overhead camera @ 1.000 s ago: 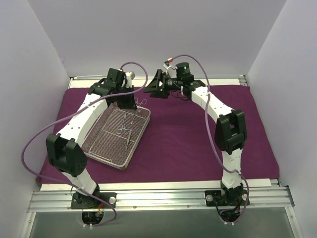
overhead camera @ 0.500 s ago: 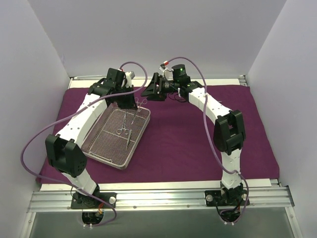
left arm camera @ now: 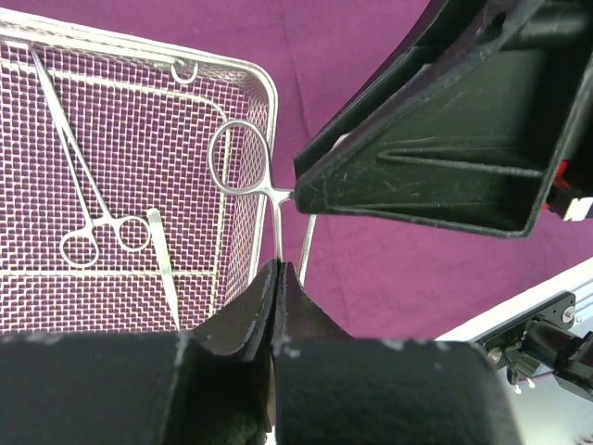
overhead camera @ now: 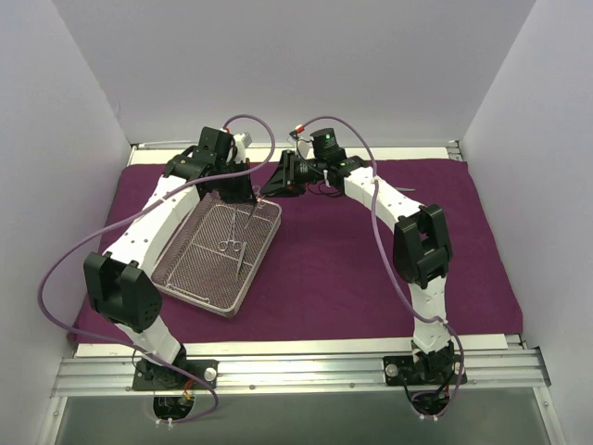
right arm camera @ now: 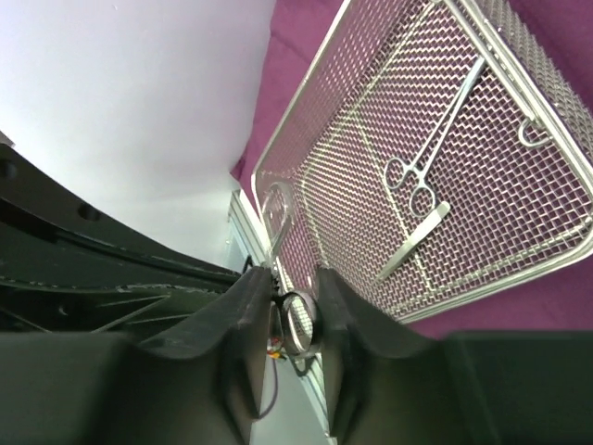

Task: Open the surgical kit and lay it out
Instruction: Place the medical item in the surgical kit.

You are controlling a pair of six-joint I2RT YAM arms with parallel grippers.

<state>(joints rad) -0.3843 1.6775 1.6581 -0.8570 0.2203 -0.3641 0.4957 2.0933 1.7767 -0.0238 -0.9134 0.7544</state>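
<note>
The purple cloth [overhead camera: 352,260] lies spread over the table with the wire-mesh tray [overhead camera: 196,269] on its left half. My left gripper [overhead camera: 250,193] hovers above the tray's far right corner, shut on the shanks of a scissor-like instrument [left arm camera: 275,192] whose ring handles stick out past the fingertips [left arm camera: 264,287]. My right gripper [overhead camera: 271,183] meets it from the right, and its fingers [right arm camera: 250,306] are closing on one ring handle [right arm camera: 312,326]. A second ring-handled instrument [right arm camera: 445,116] and a flat pair of tweezers [right arm camera: 414,239] lie on the mesh.
White walls enclose the table at the back and on both sides. A metal rail [overhead camera: 296,366] runs along the near edge by the arm bases. The right half of the cloth carries only a thin metal instrument, with the right arm [overhead camera: 422,246] above it.
My right gripper has moved left to the left gripper, and its jaws have narrowed around the instrument's ring handle. The left gripper has stayed shut in place.
</note>
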